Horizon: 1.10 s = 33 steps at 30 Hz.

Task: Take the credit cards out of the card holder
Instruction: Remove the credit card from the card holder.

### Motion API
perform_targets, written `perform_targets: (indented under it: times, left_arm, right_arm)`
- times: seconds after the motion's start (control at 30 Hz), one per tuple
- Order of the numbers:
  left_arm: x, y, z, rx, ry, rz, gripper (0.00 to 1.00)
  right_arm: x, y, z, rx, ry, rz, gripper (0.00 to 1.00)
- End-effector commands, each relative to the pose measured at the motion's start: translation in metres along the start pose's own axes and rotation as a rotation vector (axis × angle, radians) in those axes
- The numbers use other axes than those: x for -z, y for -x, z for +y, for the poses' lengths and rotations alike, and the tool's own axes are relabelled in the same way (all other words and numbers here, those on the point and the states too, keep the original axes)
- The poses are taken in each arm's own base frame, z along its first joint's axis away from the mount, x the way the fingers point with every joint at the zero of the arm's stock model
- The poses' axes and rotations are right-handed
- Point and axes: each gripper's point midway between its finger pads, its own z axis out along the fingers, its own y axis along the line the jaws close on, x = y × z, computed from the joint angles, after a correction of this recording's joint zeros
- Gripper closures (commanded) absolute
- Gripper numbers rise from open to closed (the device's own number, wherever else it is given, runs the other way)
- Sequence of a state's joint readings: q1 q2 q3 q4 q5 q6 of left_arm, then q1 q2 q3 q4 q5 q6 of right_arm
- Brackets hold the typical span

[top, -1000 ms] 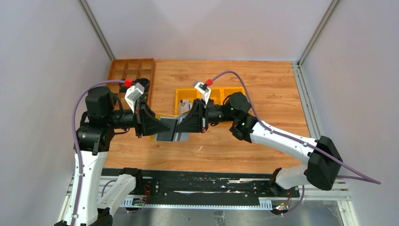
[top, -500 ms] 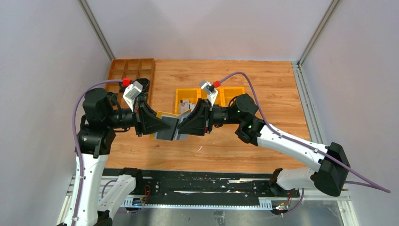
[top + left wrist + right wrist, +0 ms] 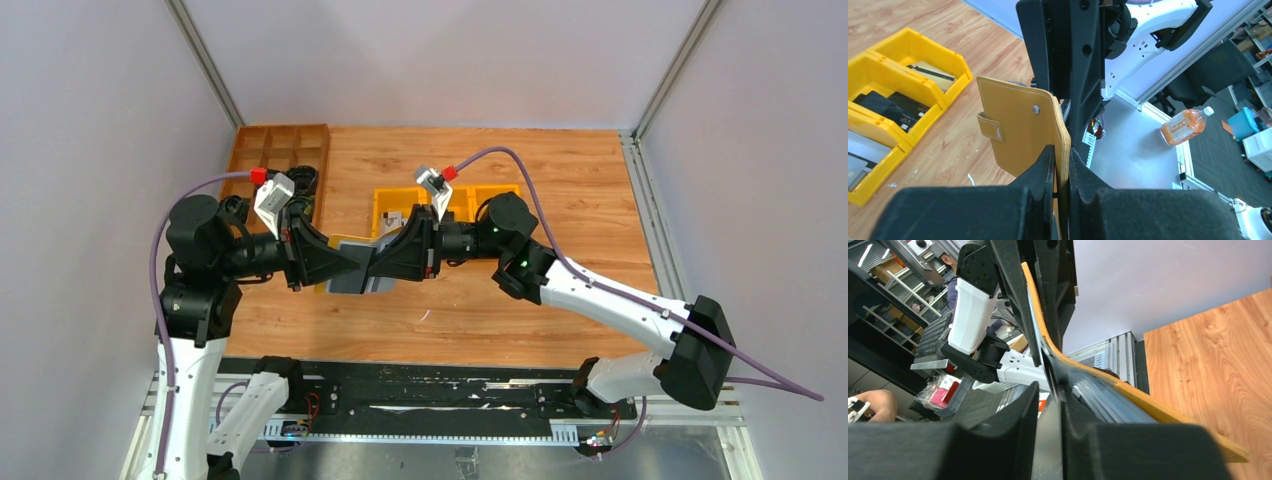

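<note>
Wood tbl [image 3: 560, 180], grey walls [image 3: 430, 60], card holder [image 3: 1018, 130]

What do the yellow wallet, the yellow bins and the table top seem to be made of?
The wallet: probably leather or imitation leather, matt mustard, with stitched edges and a silvery metal-looking snap. The bins: moulded plastic, bright, smooth and slightly glossy. The table: wood or a wood-look laminate, judging by its grain; which one cannot be told.

Lab; panelled cell [image 3: 440, 50], office chair [image 3: 1198, 75]
</note>
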<state>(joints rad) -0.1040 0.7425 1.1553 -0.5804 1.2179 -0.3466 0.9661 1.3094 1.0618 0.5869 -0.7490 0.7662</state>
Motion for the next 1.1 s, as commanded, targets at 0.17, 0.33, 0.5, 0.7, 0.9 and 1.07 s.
perform_targets:
  times: [0.17,0.33,0.5,0.7,0.9,1.07]
  left_arm:
    - [0.0,-0.006,-0.014,0.001,-0.082,0.021,0.81]
    - [0.0,-0.008,-0.014,0.002,-0.09,0.028,0.76]
    - [0.0,-0.006,-0.015,0.002,-0.093,0.028,0.76]
    - [0.0,-0.004,-0.017,0.004,-0.099,0.028,0.78]
    - [0.0,-0.001,-0.017,0.003,-0.092,0.022,0.85]
    - [-0.001,0.005,-0.012,0.001,-0.06,0.002,1.0]
  right_arm:
    - [-0.009,0.022,0.005,0.005,0.003,-0.115,1.0]
    - [-0.002,0.015,0.01,-0.01,0.032,-0.103,1.0]
    - [0.011,0.009,0.007,-0.029,0.028,-0.115,1.0]
    - [0.02,0.002,0.002,-0.042,-0.001,-0.114,1.0]
    - [0.024,-0.002,0.001,-0.044,-0.009,-0.111,1.0]
    - [0.024,-0.006,0.001,-0.048,-0.004,-0.097,1.0]
